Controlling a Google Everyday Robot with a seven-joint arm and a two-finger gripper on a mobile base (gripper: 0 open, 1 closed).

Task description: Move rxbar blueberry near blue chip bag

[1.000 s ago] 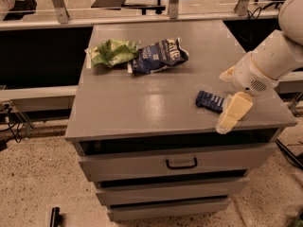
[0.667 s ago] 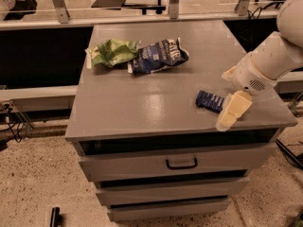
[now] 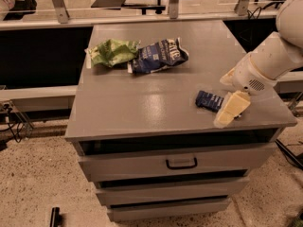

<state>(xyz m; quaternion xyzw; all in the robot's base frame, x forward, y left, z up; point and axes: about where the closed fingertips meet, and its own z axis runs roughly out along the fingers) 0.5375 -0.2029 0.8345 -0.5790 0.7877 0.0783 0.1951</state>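
One gripper (image 3: 230,109) sits with the rxbar blueberry (image 3: 207,100) just to its left; its hold, I cannot tell. A weak grasp might drop the bar short of the blue chip bag (image 3: 158,56), well off to its far left.

Claw (image 3: 230,109) low over rxbar blueberry (image 3: 209,100), perhaps touching its end.
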